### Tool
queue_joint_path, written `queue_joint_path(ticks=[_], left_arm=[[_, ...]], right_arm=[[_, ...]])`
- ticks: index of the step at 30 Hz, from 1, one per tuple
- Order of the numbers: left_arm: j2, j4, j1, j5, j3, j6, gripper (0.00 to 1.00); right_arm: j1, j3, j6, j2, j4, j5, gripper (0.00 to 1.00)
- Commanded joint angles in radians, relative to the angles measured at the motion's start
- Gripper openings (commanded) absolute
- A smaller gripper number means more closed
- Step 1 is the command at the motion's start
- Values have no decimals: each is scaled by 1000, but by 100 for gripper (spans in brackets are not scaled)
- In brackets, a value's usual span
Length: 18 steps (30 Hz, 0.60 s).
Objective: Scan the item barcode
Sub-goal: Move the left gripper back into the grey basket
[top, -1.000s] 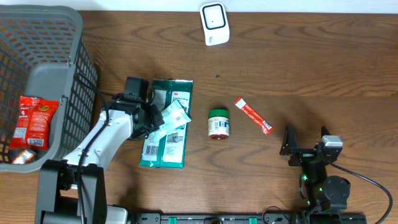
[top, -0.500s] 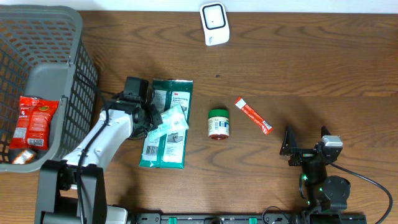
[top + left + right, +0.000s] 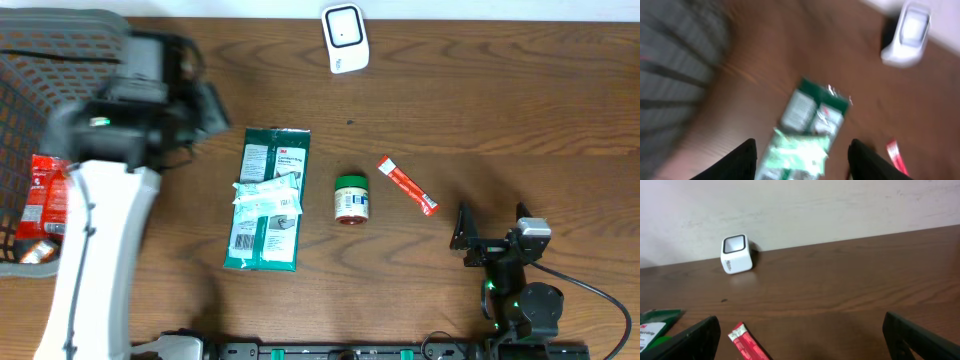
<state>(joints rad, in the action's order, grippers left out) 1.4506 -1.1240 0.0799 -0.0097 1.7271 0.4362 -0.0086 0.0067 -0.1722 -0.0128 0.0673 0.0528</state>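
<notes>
A dark green gloves pack lies flat left of centre, with a small pale green packet resting loose across it. The white barcode scanner stands at the table's far edge. My left gripper hangs high and blurred by the basket, away from both packs. In the left wrist view it is open and holds nothing, with the small packet and the gloves pack far below. At the near right, my right gripper stands open and empty.
A green-lidded jar and a red stick sachet lie in the middle of the table. The grey basket fills the left edge and holds a red snack pack. The scanner stands against the back wall.
My left gripper has opened and let go of the small packet, which now lies on the gloves pack. The left arm has risen and swung back toward the basket. The right arm is unmoved.
</notes>
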Motion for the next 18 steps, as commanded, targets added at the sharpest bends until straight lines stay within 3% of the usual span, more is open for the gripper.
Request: queue_joint_path(ticks=[1,7,12,18], left_arm=[[-7,-54,-112,-176,114,-16,59],[32,-74,-413,-201,114,-17,61],[167,-56,-610,-228,108,-19,66],[374,-69,-677,-183,107,-173,74]], right_arm=[[8,-1,-6,-1,4,-3,99],[8,-1,-6,-1,4,-3,99],[8,-1,-6,-1,4,-3,99],[8,-1,-6,-1,4,-3,99]])
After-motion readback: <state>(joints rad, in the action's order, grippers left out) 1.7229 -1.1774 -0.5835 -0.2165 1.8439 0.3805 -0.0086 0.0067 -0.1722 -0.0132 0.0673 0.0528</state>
